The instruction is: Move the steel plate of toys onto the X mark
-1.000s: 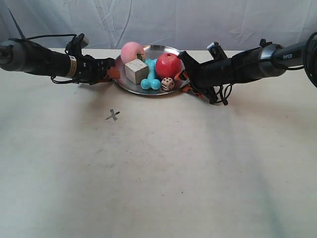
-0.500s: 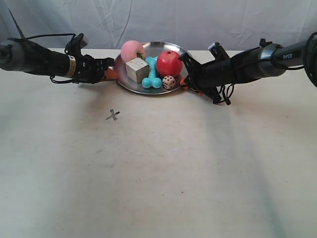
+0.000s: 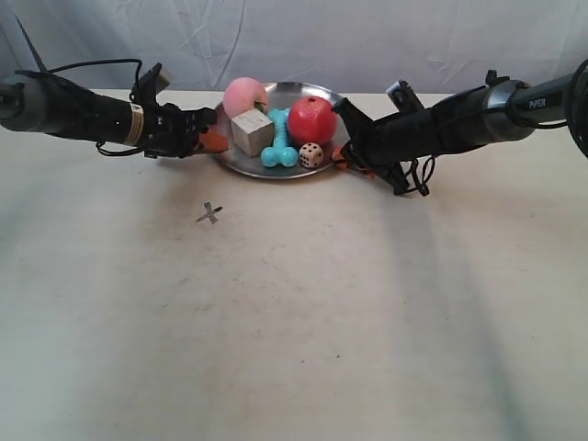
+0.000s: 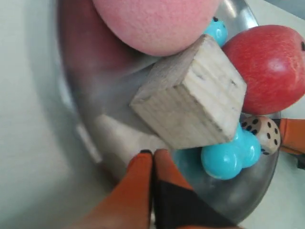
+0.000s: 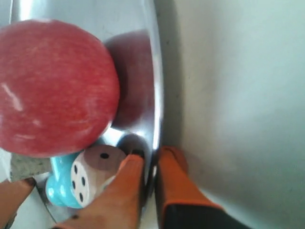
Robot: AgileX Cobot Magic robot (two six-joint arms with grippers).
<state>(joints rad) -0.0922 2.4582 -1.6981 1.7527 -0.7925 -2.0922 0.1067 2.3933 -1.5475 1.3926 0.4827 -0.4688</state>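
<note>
The steel plate (image 3: 276, 172) sits at the table's far middle, holding the pink ball (image 3: 244, 96), red apple-like ball (image 3: 311, 120), wooden cube (image 3: 253, 132), turquoise bone (image 3: 277, 145) and die (image 3: 310, 155). My left gripper (image 3: 213, 140) is shut over the plate's rim beside the cube (image 4: 190, 100); its fingertips (image 4: 143, 160) meet with nothing between them. My right gripper (image 3: 341, 154) is shut on the opposite rim (image 5: 155, 86), beside the die (image 5: 90, 176) and apple (image 5: 52, 86). The X mark (image 3: 209, 214) lies on the table nearer the camera, left of the plate. Whether the plate touches the table I cannot tell.
Pale tabletop (image 3: 303, 312) stretches from the plate toward the camera. A wrinkled light cloth backdrop (image 3: 367, 37) hangs behind the table's far edge. Black cables (image 3: 413, 175) dangle under the right arm.
The plate and its toys have shifted slightly between the two grippers, and the left arm has edged up a little. Only the right gripper is pinched on the rim.
</note>
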